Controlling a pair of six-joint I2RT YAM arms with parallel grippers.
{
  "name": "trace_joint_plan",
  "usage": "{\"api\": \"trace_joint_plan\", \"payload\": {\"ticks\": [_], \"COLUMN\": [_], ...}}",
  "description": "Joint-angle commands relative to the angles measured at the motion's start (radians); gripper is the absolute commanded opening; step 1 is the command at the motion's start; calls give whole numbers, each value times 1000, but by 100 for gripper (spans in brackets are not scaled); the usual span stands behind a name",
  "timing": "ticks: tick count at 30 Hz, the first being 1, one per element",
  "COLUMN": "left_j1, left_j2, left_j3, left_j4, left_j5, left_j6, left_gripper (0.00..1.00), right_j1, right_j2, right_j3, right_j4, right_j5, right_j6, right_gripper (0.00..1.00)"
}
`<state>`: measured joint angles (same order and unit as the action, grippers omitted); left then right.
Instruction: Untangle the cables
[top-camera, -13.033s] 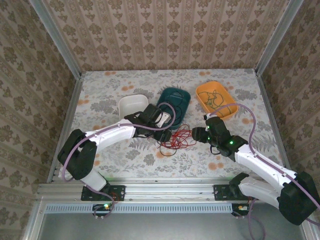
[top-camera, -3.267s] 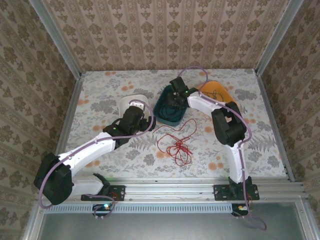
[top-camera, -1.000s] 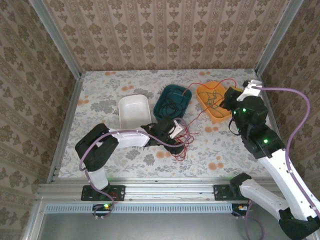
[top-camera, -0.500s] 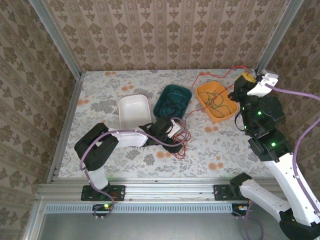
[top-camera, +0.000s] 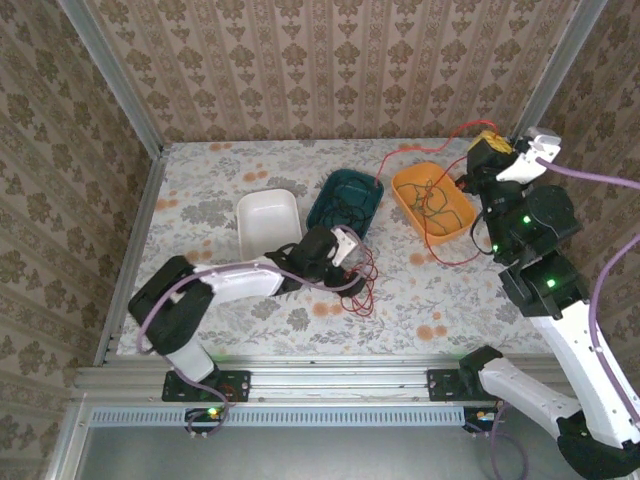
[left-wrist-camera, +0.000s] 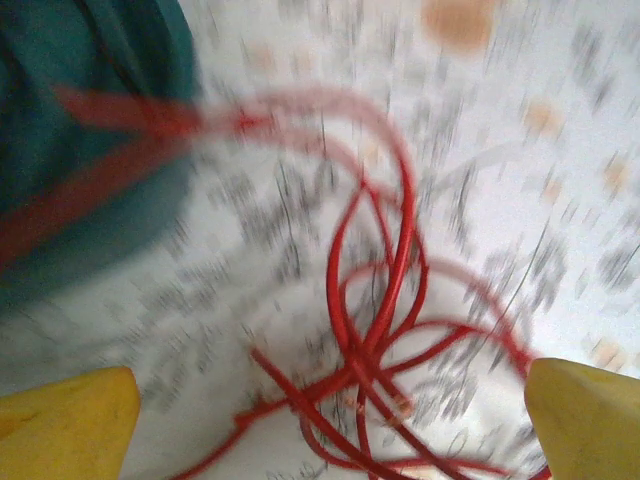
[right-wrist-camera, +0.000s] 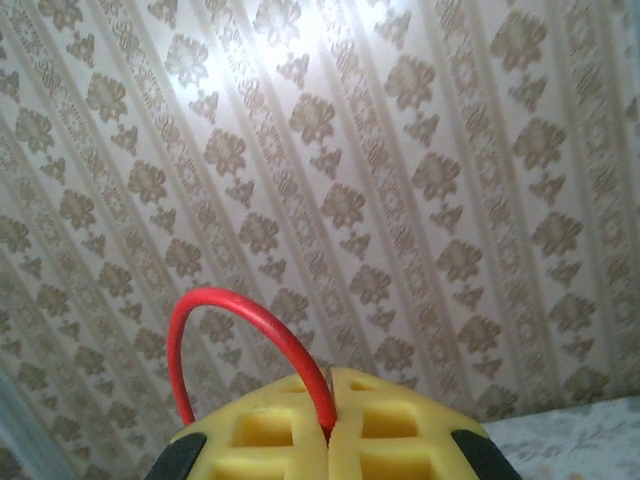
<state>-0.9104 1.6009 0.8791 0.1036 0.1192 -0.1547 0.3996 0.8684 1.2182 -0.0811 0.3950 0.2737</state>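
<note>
A red cable lies in a loose tangle (top-camera: 362, 285) on the flowered table in front of the teal tray (top-camera: 322, 212). In the left wrist view the tangle (left-wrist-camera: 380, 360) sits between my left gripper's (left-wrist-camera: 325, 430) wide-apart yellow fingertips (left-wrist-camera: 65, 420), blurred by motion. From above, the left gripper (top-camera: 345, 252) is low over the tangle, open. My right gripper (top-camera: 487, 150) is raised high at the back right, shut on the red cable (right-wrist-camera: 235, 315), which arches out of its closed yellow fingers (right-wrist-camera: 270, 430). That strand ends loose at the teal tray's right edge.
A white tray (top-camera: 250, 232) stands left of the teal tray, which holds dark cables. An orange tray (top-camera: 412, 216) with thin dark cables stands to the right. A slack red loop (top-camera: 462, 255) hangs by the orange tray. Walls enclose the table on three sides.
My right gripper has lifted high toward the back right corner with the red cable. The left gripper has shifted slightly over the tangle, and a slack red loop now hangs beside the orange tray.
</note>
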Motion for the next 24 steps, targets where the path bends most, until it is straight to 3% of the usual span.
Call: {"api": "trace_joint_plan", "payload": {"ticks": [1,3,5,9,14,24], "left_j1": [18,32,56,172,271,321], "left_j2": [-158,-244,-323,-455,-605,-748], "left_j3": [-4,-21,-33,-14,-87,-167], "left_j4": [172,201,150,-233,-458,-605], "left_j5": [-113,-239,-458,-860,-958,-955], "left_j6": [-67,-96,-147,-387,-507,-610], "left_gripper": [100,100,100,100,100,100], "right_j1": [25,57,91,173,232,288], "right_j2": [36,75,122,268,481,842], "right_j3": [-4,-11,-5,31,151,402], "right_j4": [0,21,44,118,177,184], "right_j5": [-72,-75,-82,-78,-98,-154], "right_j6": [97,127,151,170,196,293], "right_gripper": [0,0,0,0,0,0]}}
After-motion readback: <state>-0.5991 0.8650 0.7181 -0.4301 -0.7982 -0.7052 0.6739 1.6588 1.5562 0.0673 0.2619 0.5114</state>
